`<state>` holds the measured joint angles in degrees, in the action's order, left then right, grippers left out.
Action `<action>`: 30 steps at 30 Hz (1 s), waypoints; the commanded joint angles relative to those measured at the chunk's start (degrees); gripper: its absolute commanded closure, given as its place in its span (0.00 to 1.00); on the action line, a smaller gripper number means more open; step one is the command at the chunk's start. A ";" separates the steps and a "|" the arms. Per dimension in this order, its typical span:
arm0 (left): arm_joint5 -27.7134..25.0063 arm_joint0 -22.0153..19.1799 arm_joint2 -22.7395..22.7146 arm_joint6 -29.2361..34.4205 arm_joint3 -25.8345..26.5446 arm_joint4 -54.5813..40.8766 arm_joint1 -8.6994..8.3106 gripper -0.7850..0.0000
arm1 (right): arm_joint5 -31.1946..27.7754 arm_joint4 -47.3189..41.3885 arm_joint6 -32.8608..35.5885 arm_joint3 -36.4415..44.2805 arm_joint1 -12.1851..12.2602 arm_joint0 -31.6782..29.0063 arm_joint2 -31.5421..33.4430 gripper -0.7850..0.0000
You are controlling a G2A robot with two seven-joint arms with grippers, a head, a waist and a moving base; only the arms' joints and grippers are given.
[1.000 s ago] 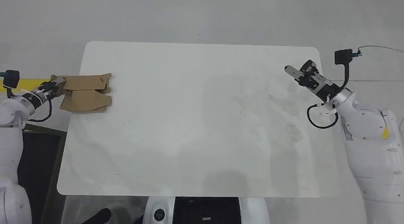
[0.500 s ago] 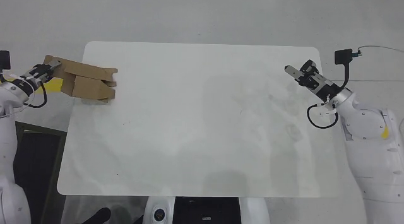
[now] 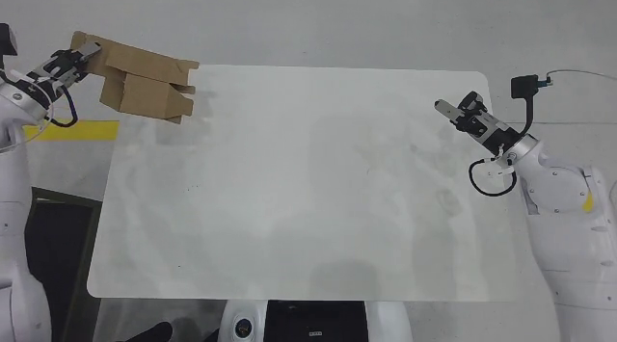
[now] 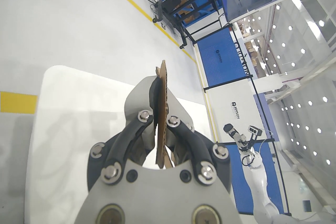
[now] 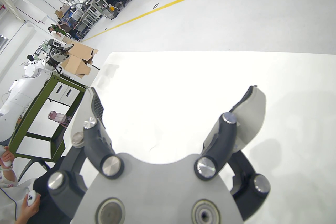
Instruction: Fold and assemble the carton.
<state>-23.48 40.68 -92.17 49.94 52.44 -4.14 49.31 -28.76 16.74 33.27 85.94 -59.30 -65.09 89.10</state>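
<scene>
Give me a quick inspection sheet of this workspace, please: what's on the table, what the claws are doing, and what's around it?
Surface: white table with rounded corners.
Job's things: brown carton, not yet assembled, flaps loose, held at the table's far left corner.
Clutter: nothing seen.
Grippers: left claw shut on the carton's edge; right claw open and holding nothing, over the table's right side.
Cables: black cable loop at the right arm's wrist.
Surroundings: yellow floor line beside the table; green cart by the left arm.
</scene>
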 commanded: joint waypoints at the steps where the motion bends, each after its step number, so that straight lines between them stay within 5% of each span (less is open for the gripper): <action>1: 0.10 -1.14 1.80 0.13 0.57 -0.92 0.42 1.00 | 0.00 0.00 0.00 0.00 0.00 0.00 0.00 0.00; 18: 0.18 -11.96 18.84 5.10 -2.54 -9.84 5.71 1.00 | 0.00 0.00 0.00 0.00 0.00 0.00 0.00 0.00; 30: -1.40 -15.42 27.22 9.14 -3.08 -14.16 9.07 1.00 | 0.00 0.00 0.00 0.00 0.00 0.00 0.00 0.00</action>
<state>-24.83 25.31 -65.50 58.63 49.26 -17.88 58.17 -28.76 16.74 33.27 85.94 -59.30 -65.09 89.10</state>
